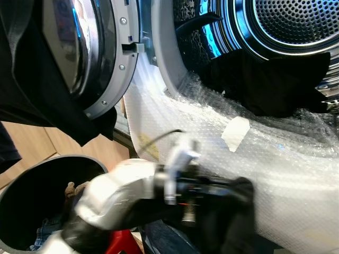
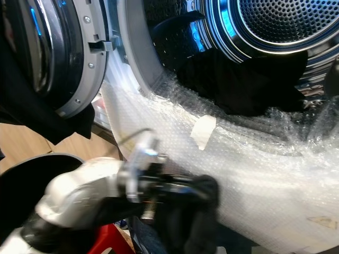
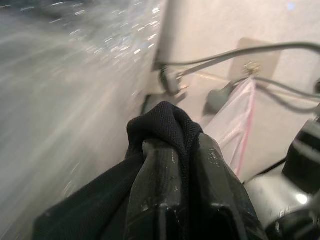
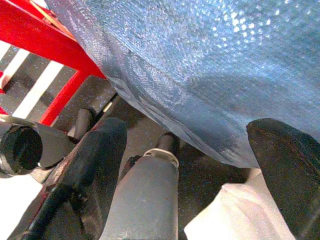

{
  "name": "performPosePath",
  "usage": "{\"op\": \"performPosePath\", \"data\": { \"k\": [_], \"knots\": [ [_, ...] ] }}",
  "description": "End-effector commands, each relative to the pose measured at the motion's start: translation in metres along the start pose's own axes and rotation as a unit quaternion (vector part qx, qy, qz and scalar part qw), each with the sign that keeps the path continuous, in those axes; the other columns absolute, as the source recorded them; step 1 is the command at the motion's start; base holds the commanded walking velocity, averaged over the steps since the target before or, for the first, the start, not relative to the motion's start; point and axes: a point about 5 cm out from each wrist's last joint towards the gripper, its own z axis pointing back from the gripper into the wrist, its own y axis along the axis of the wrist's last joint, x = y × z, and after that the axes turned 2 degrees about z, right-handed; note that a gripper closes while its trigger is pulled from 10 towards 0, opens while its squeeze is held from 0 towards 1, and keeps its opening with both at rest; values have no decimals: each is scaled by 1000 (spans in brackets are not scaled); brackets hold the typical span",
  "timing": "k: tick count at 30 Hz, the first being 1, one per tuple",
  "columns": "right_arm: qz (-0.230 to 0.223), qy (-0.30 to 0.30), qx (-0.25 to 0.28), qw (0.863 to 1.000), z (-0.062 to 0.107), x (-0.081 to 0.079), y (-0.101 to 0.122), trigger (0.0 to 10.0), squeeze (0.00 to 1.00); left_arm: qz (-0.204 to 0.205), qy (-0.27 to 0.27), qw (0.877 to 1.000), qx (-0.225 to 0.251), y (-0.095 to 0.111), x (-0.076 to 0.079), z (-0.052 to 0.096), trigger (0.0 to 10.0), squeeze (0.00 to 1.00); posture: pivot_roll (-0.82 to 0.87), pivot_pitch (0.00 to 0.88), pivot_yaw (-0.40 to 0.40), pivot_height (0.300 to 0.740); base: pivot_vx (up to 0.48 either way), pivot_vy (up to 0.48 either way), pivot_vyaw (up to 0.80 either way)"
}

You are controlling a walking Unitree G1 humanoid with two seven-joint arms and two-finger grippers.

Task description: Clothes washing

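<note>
The washer's drum (image 1: 296,21) stands open, and a black garment (image 1: 270,79) lies across its mouth. Bubble wrap (image 1: 212,132) covers the machine's front below the opening. My left arm reaches across in front of it, blurred, with the left gripper (image 1: 238,206) shut on a bunch of black cloth (image 3: 165,122) that wraps over its fingertips. In the right wrist view, the right gripper (image 4: 195,165) is open, low near the floor and beside a hanging piece of blue denim, with nothing between its fingers (image 4: 100,150).
The washer door (image 1: 100,58) is swung open at the upper left, with dark cloth (image 1: 32,90) hanging beside it. A round grey-rimmed basket (image 1: 47,161) with clothes inside stands at the lower left. A red frame (image 4: 45,40) stands on the floor below the machine.
</note>
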Motion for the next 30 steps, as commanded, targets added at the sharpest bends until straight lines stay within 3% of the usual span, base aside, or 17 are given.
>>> {"op": "performPosePath", "data": {
  "k": [1,9,17,19,20,23,28,30],
  "knots": [
    [-2,-7,-4,1000,1,4,-4,10000,0,-23,-3,1000,-1,5,-2,-4,0,0,25,0,-32,740,0,0,0],
    [-9,-11,0,1000,1,3,-3,10000,0,-49,-28,998,16,20,-5,-21,0,0,33,0,-20,740,0,0,0],
    [-8,-5,-6,1000,0,-2,-8,10000,0,-55,-56,997,22,28,0,-32,0,0,65,0,-26,740,0,0,0],
    [-16,-7,-6,1000,0,-3,-8,10000,0,-65,-66,996,16,38,5,-33,0,0,79,0,-15,740,0,0,0],
    [-18,-9,-5,1000,0,-3,-7,10000,0,-65,-71,995,18,43,8,-32,0,0,79,0,-15,740,0,0,0],
    [-21,-15,1,1000,0,1,-2,10000,0,-57,-74,996,5,54,19,-7,0,0,132,0,-5,740,0,0,0],
    [-22,-17,1,1000,0,2,-2,10000,0,-52,-73,996,5,56,20,-4,0,0,140,0,-5,740,0,0,0],
    [-11,-15,-2,1000,-1,0,1,10000,0,-67,-108,992,16,85,26,-4,0,0,219,0,-4,740,0,0,0]
  ]
}}
